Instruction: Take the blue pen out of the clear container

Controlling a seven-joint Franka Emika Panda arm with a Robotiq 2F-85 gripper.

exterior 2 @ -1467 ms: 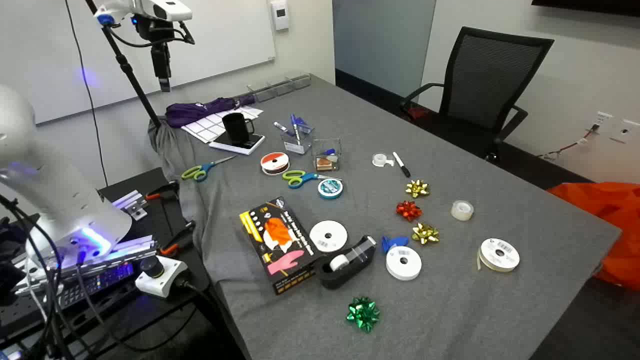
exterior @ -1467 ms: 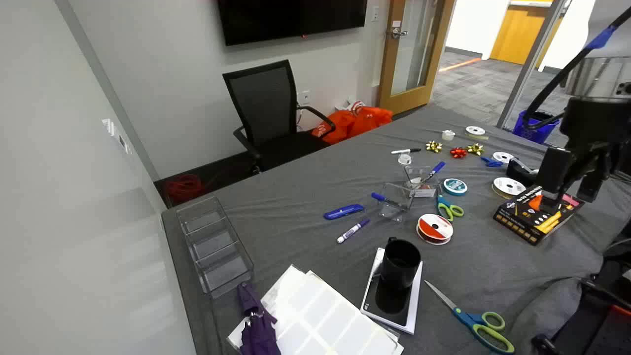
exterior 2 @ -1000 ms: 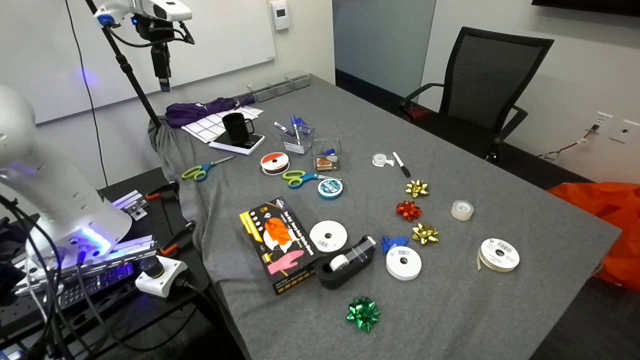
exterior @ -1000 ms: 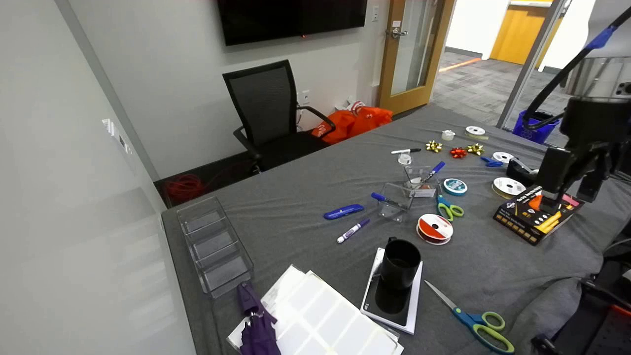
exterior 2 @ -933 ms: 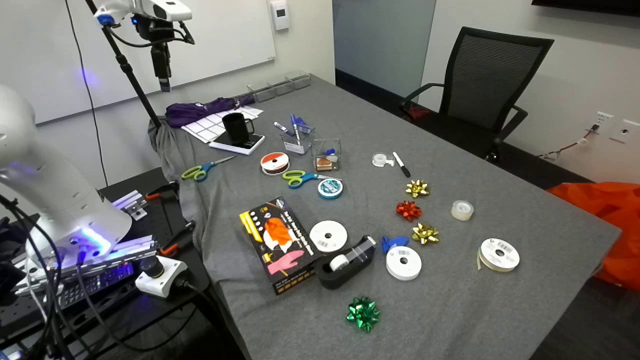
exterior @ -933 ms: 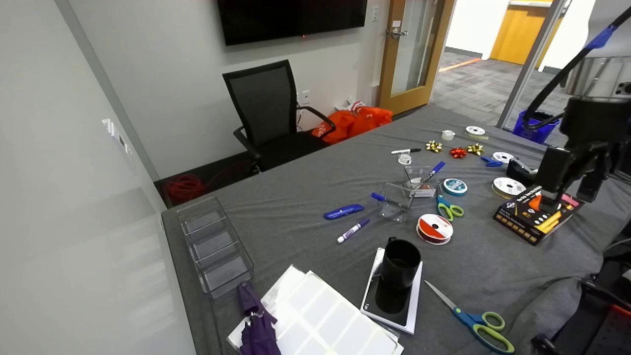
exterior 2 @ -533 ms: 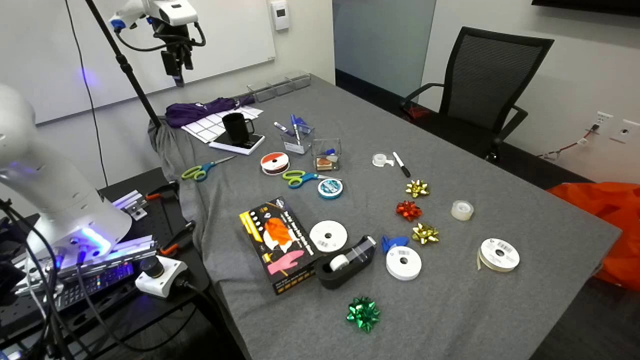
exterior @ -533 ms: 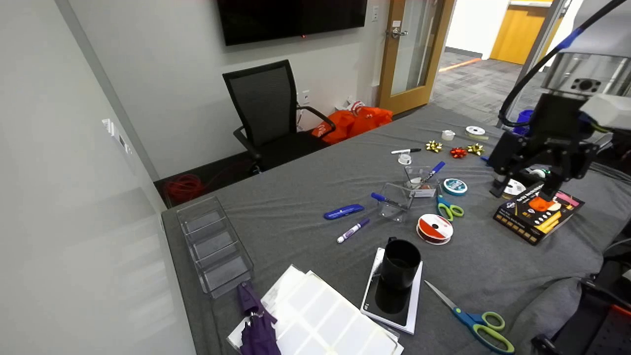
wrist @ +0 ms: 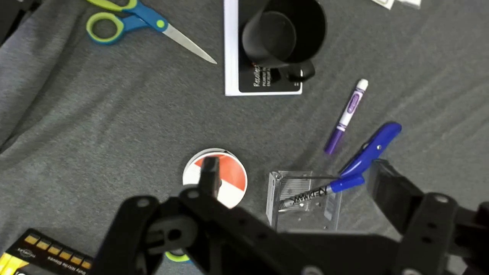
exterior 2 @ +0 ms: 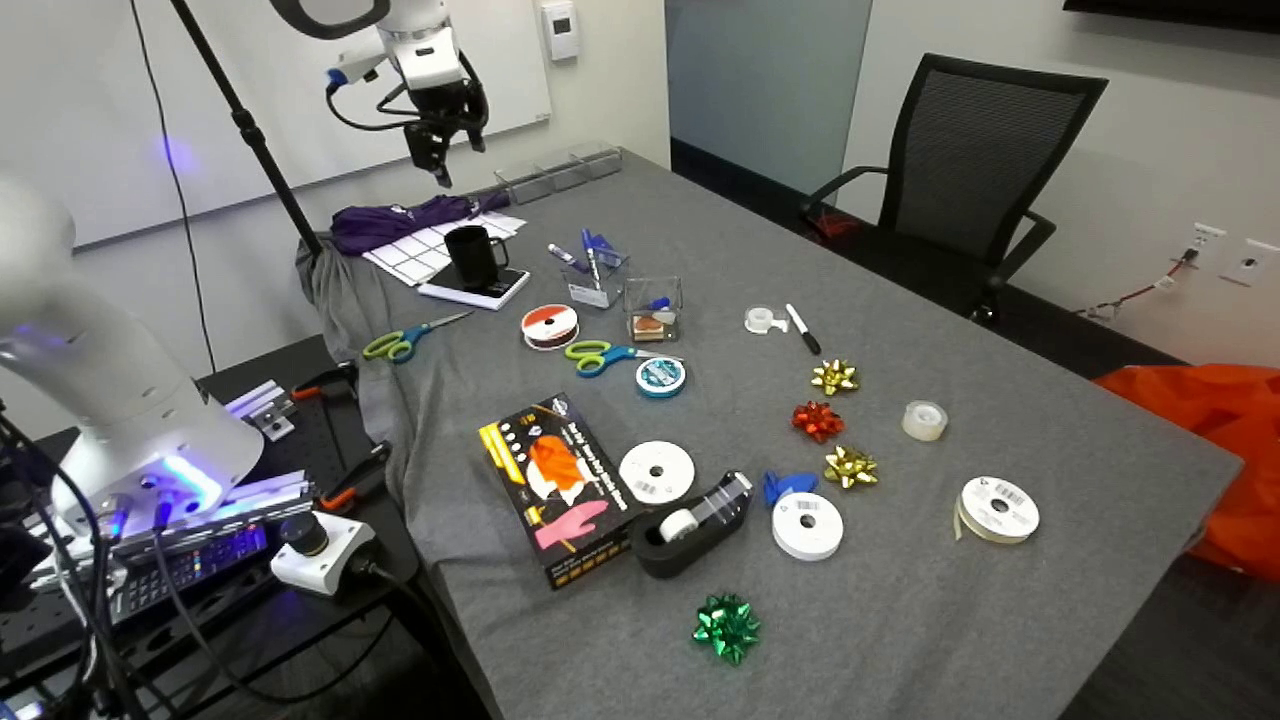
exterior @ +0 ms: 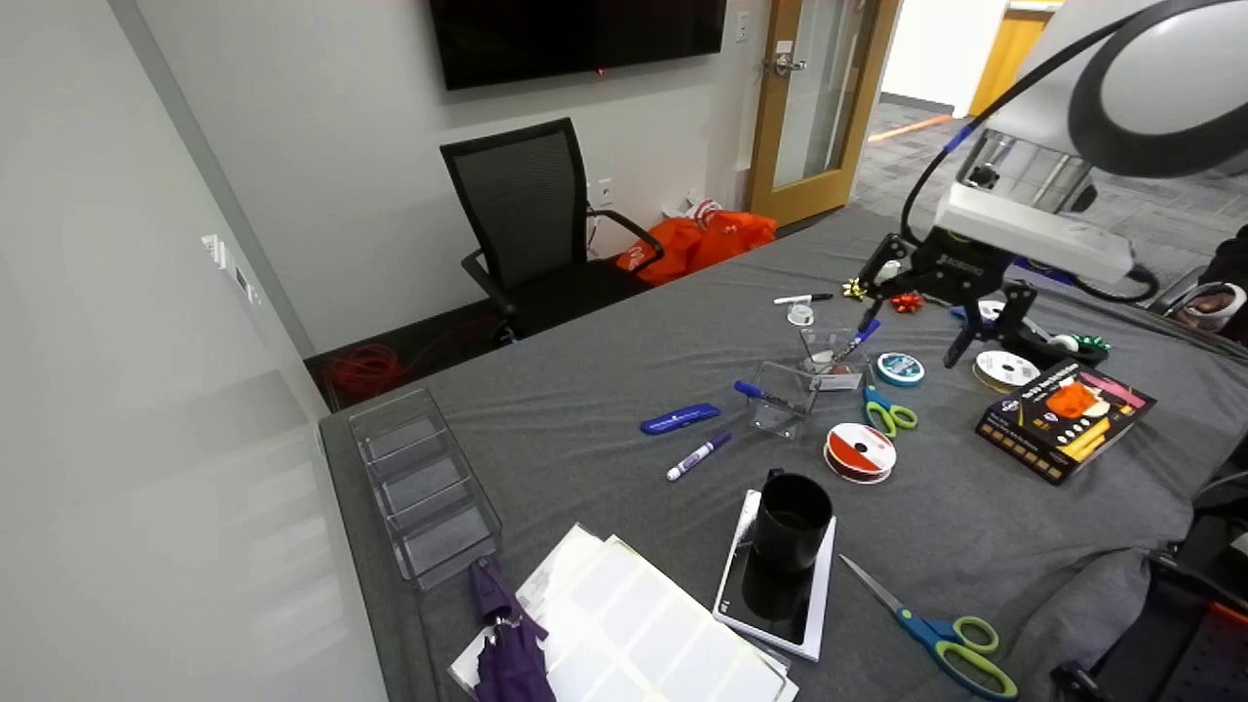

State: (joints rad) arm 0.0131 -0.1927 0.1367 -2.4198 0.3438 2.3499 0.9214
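Observation:
A small clear container stands on the grey table with a blue-capped pen leaning in it, cap over the rim. In the wrist view the container and pen lie between the fingers, the container's lower part hidden by the gripper. A second clear container beside it holds another blue-capped pen and small items. It also shows in an exterior view. My gripper is open and empty, high above the table. It also shows open in the wrist view.
Close to the containers are a red-and-white ribbon spool, a purple marker, a blue cutter and scissors. A black mug stands on a pad. A glove box and tape dispenser lie farther off.
My gripper has swung and turned, moving from above the glove box toward the containers, leftward in an exterior view. It stays open. The pens and containers have not moved.

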